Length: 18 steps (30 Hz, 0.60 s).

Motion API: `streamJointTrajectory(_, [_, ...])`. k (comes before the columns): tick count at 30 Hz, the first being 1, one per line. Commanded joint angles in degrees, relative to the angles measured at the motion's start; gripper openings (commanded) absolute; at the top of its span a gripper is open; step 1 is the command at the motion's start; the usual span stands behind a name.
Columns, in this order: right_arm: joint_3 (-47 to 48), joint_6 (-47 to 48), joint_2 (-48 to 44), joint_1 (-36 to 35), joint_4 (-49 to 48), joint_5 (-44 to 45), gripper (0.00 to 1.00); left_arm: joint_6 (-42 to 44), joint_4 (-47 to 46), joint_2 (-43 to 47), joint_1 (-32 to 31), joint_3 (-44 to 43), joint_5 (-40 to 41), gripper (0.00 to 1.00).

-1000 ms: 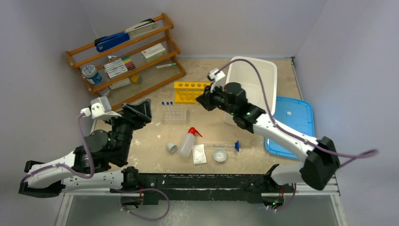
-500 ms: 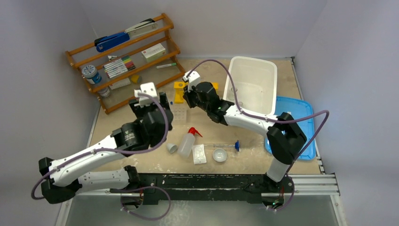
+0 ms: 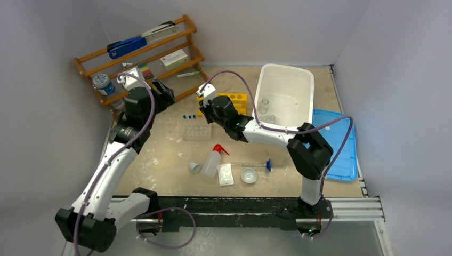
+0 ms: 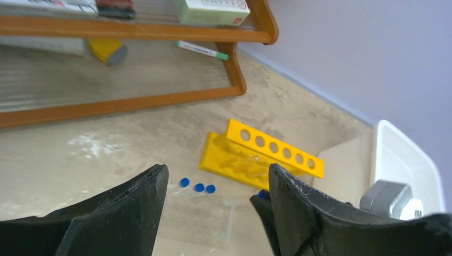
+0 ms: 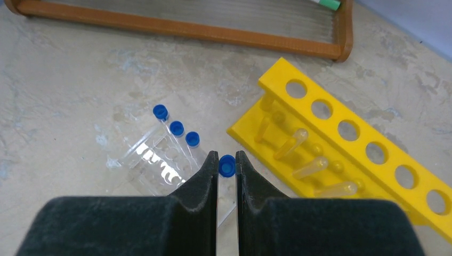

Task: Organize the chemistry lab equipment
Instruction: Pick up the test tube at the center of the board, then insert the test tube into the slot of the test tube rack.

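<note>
Held tube: we see its blue cap (image 5: 227,166) pinched between the fingertips of the right gripper (image 5: 227,160), over the table between the clear tube tray and the yellow rack.
Right gripper: jaws drawn in to a narrow slot, closed on the held tube at cap level; the body below the cap is mostly hidden from us.
Neighbours: three blue-capped tubes (image 5: 176,128) stand side by side in the far row of the clear tube tray (image 5: 152,160), just left of the grip.
Yellow rack (image 5: 346,154): just right of the grip, with six holes in its top plate; some pale tubes seem to sit inside it, and we cannot tell which holes are free.
Step, as we judge it: carrying this tube to a hole in the clear tube tray.
Doing it well: we would bring the tube upright, line its tip over an open hole in the tray, lower it straight and let go only once the cap seats.
Risk: a grip on the cap alone may let the body swing and catch the tray's edge, or nudge the three standing tubes.
Left gripper (image 4: 216,173): jaws wide apart and empty, poised high near the wooden shelf (image 3: 144,53); we would keep it out of the right arm's path.
Farther out: the squeeze bottle (image 3: 212,162) lies nearer the arm bases.
</note>
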State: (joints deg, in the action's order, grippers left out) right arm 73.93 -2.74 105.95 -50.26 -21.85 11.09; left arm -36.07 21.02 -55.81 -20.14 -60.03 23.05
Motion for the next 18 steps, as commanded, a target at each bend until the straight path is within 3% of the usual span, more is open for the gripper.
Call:
streamJointTrajectory(1, [2.52, 1.74, -0.21, -0.28, -3.89, 1.82, 0.00, -9.00, -15.91, -2.25, 9.19, 3.93, -31.04, 0.68])
streamJointTrajectory(6, [3.35, 2.55, 1.83, -0.35, -4.19, 1.33, 0.00, -7.88, -17.19, -2.98, 9.29, 3.23, -31.82, 0.69])
streamJointTrajectory(18, [5.05, 3.66, 5.31, -1.17, -4.66, 1.21, 0.00, -1.63, -7.68, -2.54, 9.59, -1.09, -22.65, 0.68])
